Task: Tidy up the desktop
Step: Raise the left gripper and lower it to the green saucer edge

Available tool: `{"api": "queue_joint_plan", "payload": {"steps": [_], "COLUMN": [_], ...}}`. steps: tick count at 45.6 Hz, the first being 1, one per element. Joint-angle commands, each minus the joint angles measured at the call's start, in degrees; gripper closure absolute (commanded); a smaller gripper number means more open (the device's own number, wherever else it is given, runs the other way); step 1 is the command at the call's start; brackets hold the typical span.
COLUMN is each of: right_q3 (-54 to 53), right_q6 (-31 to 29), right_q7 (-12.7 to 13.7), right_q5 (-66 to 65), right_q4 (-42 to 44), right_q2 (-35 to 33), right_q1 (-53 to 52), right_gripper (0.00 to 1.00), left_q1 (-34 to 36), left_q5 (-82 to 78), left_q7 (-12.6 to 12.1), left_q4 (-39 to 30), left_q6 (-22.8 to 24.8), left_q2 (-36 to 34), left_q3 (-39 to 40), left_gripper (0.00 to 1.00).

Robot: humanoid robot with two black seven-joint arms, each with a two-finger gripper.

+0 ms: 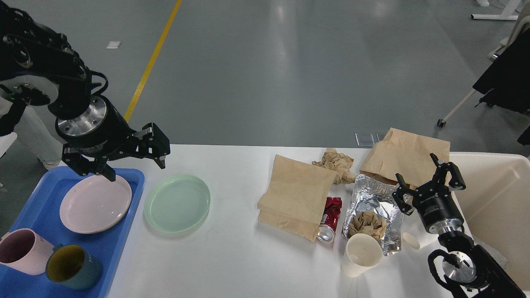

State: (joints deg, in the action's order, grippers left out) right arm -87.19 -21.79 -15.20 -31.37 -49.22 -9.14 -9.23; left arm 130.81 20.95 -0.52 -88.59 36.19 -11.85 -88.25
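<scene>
Left gripper [134, 159]: fingers spread wide, nothing between them; it hangs above the far edge of the blue tray [39, 207], near the tray's corner, pointing down and toward the middle of the table.

Right gripper [428, 180]: fingers likewise spread, empty, raised over the right end of the table just beside the cream bin [497, 198].

Desktop [240, 256]: white tabletop spanning the lower half of the view, both arms over its ends.

Near the left gripper:
- pink plate [95, 203], lying in the tray, directly below the nearer finger;
- green plate [177, 202], flat on the desktop just right of the tray, apart from it (round, so no long axis to line up with);
- pink mug [20, 251] and a dark teal mug [72, 265], at the tray's near end.

Near the right gripper:
- crumpled foil [377, 207] with a wad of brown paper on it;
- paper cup [362, 254];
- crushed red can [330, 219], long axis running toward and away from the robot;
- two brown paper bags, one flat [296, 194], one at the far edge [408, 155];
- crumpled paper ball [337, 162].

Judgement: the green plate lies right of and nearer than the left gripper, well apart from the right one, so the left arm is the likelier to take it. The litter falls to the right arm, bin alongside.
</scene>
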Motion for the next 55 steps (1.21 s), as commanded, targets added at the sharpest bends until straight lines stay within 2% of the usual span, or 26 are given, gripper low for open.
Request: {"api": "queue_joint_plan", "payload": {"steps": [1,5,7,12,18,23,30,37,44,49,55], "right_q3": [0.0,0.0,0.0,0.0,0.0,0.0,0.0,0.0,0.0,0.0,0.0], "right_q6": [0.0,0.0,0.0,0.0,0.0,0.0,0.0,0.0,0.0,0.0,0.0], "right_q7": [0.0,0.0,0.0,0.0,0.0,0.0,0.0,0.0,0.0,0.0,0.0], "right_q5": [0.0,0.0,0.0,0.0,0.0,0.0,0.0,0.0,0.0,0.0,0.0], "right_q4": [0.0,0.0,0.0,0.0,0.0,0.0,0.0,0.0,-0.1,0.0,-0.1], "right_q2": [0.0,0.0,0.0,0.0,0.0,0.0,0.0,0.0,0.0,0.0,0.0], "right_q1": [0.0,0.0,0.0,0.0,0.0,0.0,0.0,0.0,0.0,0.0,0.0], "right_gripper": [0.00,0.00,0.00,0.00,0.00,0.00,0.00,0.00,0.00,0.00,0.00], "left_q1": [-7.7,-14.5,-18.2,-27.2,-36.2,-43.1,-51.4,-52.9,-55.6,-58.1,-60.1], "left_q5": [0.4,1.2,3.0,8.8,13.9,15.9,15.4,13.3,12.8,13.0,12.9], "left_q7": [3.4,7.0,7.5,7.1,4.9,2.8,3.1,3.2,3.4,3.1,3.1], "left_q4": [2.1,4.7,5.8,9.3,13.7,17.8,21.6,23.2,26.5,28.2,29.4], "left_q6": [-6.5,-12.0,-14.7,-21.6,-26.1,-28.1,-31.9,-32.5,-32.6,-33.0,-34.0], "left_q2": [-3.9,-6.2,-7.3,-9.4,-10.8,-10.9,-10.6,-10.2,-9.9,-9.8,-9.7], "left_q3": [0.6,2.9,4.4,8.7,14.1,19.4,24.4,25.0,25.8,28.3,30.1], "left_gripper": [0.04,0.04,0.04,0.06,0.08,0.08,0.07,0.04,0.05,0.08,0.21]}}
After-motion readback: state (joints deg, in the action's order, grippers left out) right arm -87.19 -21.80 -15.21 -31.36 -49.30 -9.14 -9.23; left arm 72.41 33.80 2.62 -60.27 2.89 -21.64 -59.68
